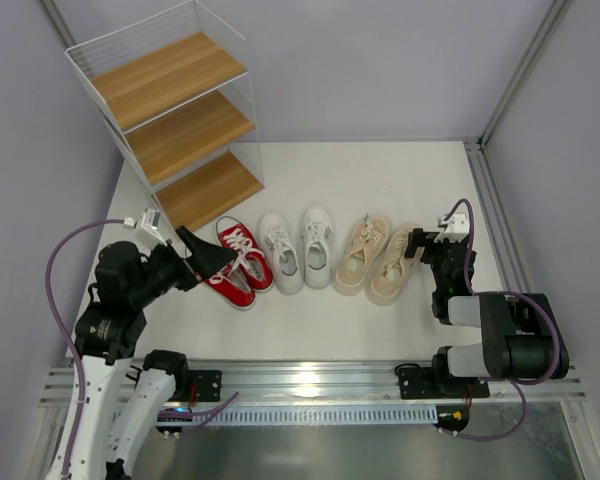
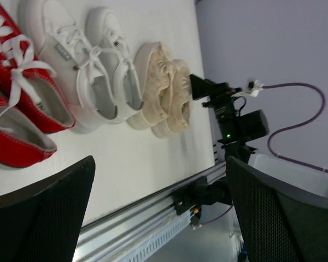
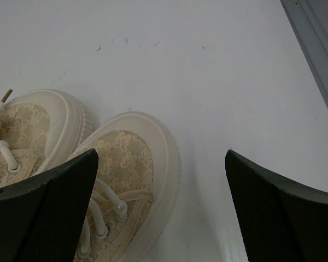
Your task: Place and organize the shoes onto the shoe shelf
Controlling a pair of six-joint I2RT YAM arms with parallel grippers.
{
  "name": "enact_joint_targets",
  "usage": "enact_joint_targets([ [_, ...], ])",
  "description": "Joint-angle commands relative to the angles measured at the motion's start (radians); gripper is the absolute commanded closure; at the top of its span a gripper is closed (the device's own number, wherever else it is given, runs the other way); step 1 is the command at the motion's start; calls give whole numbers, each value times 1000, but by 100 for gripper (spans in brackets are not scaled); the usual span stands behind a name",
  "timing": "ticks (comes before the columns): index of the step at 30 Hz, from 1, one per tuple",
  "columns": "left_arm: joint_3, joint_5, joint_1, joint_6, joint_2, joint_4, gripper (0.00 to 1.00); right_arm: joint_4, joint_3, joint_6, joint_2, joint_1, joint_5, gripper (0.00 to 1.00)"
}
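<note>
Counted six shoes in one row across the tabletop [image 1: 380,190], toes toward the far wall: two red canvas [image 1: 238,262], two white [image 1: 298,250], two beige [image 1: 378,260]. Counted one shoe shelf [image 1: 175,120] at the far left corner, with three wooden boards and nothing on any of them. Noted no shoe shelved yet.

Judged all six light. Expect soft uppers that give under a pinch, stiffer rubber soles, decent friction at the sole edge. Judged the thick-soled beige pair the bulkiest.

Would pinch one side wall at the ankle opening or grip across the heel collar. Would avoid the loose laces and the rounded toe caps.

Saw left fingers [image 2: 44,218] spread wide and empty, poised just beside the red pair. Saw right fingers [image 3: 44,213] likewise wide apart and empty, hovering by the toe of the outer beige shoe.
</note>
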Motion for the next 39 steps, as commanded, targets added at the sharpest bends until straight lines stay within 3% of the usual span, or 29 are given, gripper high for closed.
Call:
enact_joint_targets([
  [1, -88, 83, 2, -126, -141, 263, 0, 80, 22, -9, 2, -2, -9, 3],
  [4, -198, 171, 2, -190, -233, 507, 0, 81, 20, -9, 2, -2, -9, 2],
  [7, -262, 217, 2, -212, -193, 570, 0, 80, 21, -9, 0, -2, -9, 3],
  [10, -284, 185, -4, -198, -89, 466, 9, 81, 22, -9, 2, -2, -9, 3],
  [12, -283, 84, -76, -167, -19, 365, 16, 81, 21, -9, 2, -2, -9, 3],
  [13, -281, -9, -128, -170, -12, 345, 17, 80, 22, -9, 2, -2, -9, 3],
  [14, -277, -212, -265, -176, -9, 314, 12, 80, 22, -9, 2, -2, -9, 3],
  [16, -251, -481, -429, -227, 24, 273, 9, 81, 20, -7, 2, -2, -9, 3],
  [17, -209, -748, -592, -244, 47, 247, 4, 81, 20, -9, 2, -2, -9, 3],
  [18, -174, -883, -674, -265, 87, 175, 3, 81, 21, -9, 2, -2, -9, 3],
  [19, -137, -1004, -825, -332, 179, 117, 2, 80, 20, -9, 2, -2, -9, 3],
  [20, -99, -1241, -890, -363, 245, 65, 1, 80, 21, -9, 2, -2, -9, 3],
  [22, 34, -1399, -977, -446, 366, -103, 0, 77, 21, -9, 0, -2, -9, 3],
  [23, 80, -1437, -995, -507, 496, -146, 0, 80, 20, -10, 2, -2, -9, 3],
  [29, 276, -1669, -989, -898, 787, -508, 0, 83, 21, -9, 2, -2, -9, 3],
  [32, 334, -1660, -954, -957, 900, -608, 0, 81, 21, -9, 0, -2, -9, 3],
  [35, 357, -1654, -936, -1176, 1002, -805, 0, 80, 21, -9, 2, -2, -9, 3],
  [36, 355, -1654, -936, -1248, 1020, -830, 0, 80, 22, -9, 2, -2, -9, 2],
  [39, 317, -1630, -905, -1227, 1055, -762, 0, 80, 22, -7, 2, -2, -9, 3],
])
